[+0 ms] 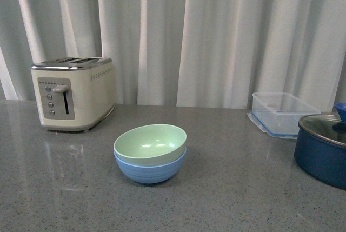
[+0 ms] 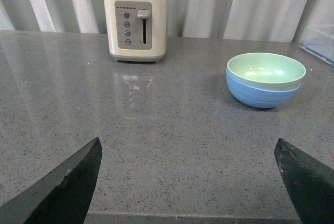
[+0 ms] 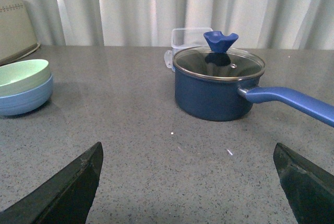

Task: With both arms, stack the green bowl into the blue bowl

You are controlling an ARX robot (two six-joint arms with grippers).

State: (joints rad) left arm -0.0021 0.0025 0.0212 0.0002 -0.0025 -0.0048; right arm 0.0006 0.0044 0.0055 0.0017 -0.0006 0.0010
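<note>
Stacking looks done: green bowl nested in blue bowl mid-counter, between toaster and pot. Left gripper spread wide, empty, well back from bowls. Right gripper likewise wide, holding nothing, near pot. Nothing apparently left beyond perhaps parking arms.

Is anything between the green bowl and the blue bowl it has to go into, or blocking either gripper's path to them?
Nothing visible does. The green bowl already sits nested in the blue bowl. Bare countertop lies between the open left gripper and the stack; the right gripper also has bare countertop toward it, the saucepan standing off to the side.
</note>
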